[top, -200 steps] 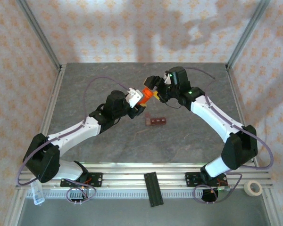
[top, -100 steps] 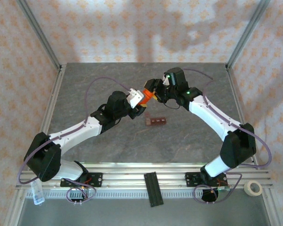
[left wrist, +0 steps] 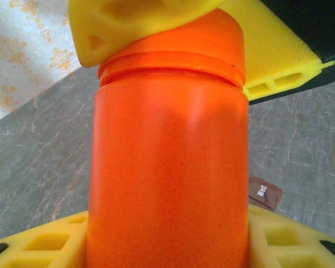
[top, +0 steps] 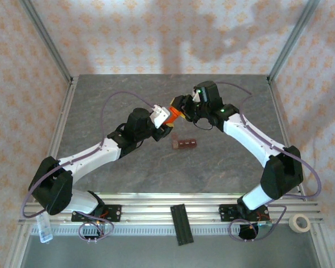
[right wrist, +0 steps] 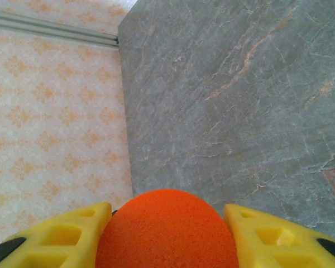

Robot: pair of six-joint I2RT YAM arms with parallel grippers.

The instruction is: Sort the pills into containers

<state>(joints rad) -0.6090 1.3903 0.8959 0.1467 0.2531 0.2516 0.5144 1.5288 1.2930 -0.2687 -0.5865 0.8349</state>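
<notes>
— Two pincers on one orange pill bottle (top: pixel 173 113), raised off the worktop (top: pixel 100 89)?
— Yes. The left pincer (top: pixel 165 116) is clamped round the body, its yellow fingers (left wrist: pixel 39 245) pressed against either side. The right pincer (top: pixel 180 108) is closed on the cap (right wrist: pixel 166 229) from the opposite end.
— And the containers (top: pixel 185 144)?
— A reddish-brown strip, lying flat on the grey worktop, a little nearer the arm bases than the bottle and clear of both arms. From the left wrist, one corner peeks past the bottle, lettered "Wed"
</notes>
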